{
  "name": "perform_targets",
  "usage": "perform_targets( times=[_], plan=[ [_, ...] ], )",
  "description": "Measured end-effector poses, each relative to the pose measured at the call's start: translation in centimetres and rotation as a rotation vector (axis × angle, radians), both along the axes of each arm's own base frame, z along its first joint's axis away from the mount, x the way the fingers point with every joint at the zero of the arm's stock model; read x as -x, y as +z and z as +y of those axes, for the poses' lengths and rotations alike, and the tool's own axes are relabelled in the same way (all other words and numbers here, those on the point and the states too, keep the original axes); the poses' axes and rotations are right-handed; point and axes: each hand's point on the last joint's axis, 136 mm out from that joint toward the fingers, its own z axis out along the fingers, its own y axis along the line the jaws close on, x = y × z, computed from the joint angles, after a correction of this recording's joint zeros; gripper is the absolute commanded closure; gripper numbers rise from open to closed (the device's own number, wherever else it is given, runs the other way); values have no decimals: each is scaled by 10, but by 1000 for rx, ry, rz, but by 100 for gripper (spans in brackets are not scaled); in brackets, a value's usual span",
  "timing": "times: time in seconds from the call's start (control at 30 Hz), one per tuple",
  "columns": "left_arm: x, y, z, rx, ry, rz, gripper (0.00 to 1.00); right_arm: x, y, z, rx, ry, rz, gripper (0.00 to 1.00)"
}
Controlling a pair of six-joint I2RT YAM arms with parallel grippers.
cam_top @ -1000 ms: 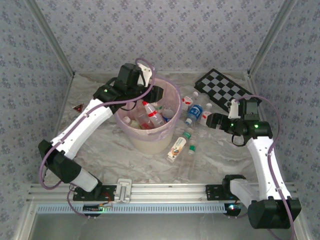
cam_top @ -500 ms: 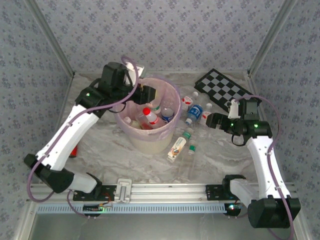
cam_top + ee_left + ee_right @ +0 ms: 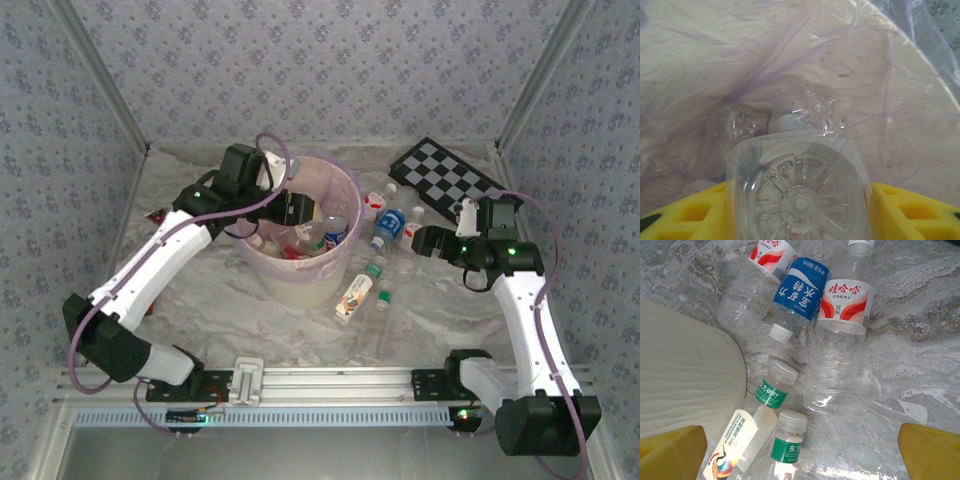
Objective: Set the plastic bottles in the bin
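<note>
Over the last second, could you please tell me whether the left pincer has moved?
Yes. Against the bin, the left pincer, shut on a bottle, went from the far rim toward the middle.

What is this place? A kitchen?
Probably a robot practice booth, not a kitchen: a left arm and right arm bolted to a metal rail, patterned walls around the table, a chequered board.

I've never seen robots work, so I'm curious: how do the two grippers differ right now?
The left gripper clamps a clear bottle between its fingers; the right gripper is open and empty. The left gripper points into the bin; the right gripper hangs above loose bottles lying on the table. Both have yellow fingers.
</note>
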Motion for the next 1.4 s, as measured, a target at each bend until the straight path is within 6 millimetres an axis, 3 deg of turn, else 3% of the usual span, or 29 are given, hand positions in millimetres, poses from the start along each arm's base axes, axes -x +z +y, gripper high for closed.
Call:
perform_targets(
  times=[0.13,0.2,0.3,0.4,0.53,0.7,0.83,1.03,1.13,1.23,1.4],
  plan=[
    [-5,-2,7,-38,28,-19,27,0,0,2,-11,2,4,0],
    [-8,-3,15,-80,54,-35,19,-1,-1,2,-14,3,9,0],
    [-15,3,29,-143,102,-70,14,-2,-4,2,-18,0,21,0],
    [-23,20,43,-194,145,-131,15,-2,-5,3,-23,-3,27,0],
    [-31,34,54,-219,184,-185,33,-2,-5,3,-24,-6,29,0],
    [-31,29,53,-247,172,-189,52,-3,-6,3,-26,-8,33,0],
    [-27,21,40,-260,131,-182,63,-3,-6,1,-19,-13,34,0],
    [-19,-13,20,-278,77,-126,66,-5,-11,-1,-3,-27,50,0],
    [-21,-20,19,-277,83,-113,65,-7,-16,-2,10,-35,67,7],
    [-21,-18,20,-273,90,-117,54,-8,-23,-2,28,-47,94,20],
    [-18,3,26,-259,104,-167,34,-8,-30,5,58,-36,117,26]
  ],
)
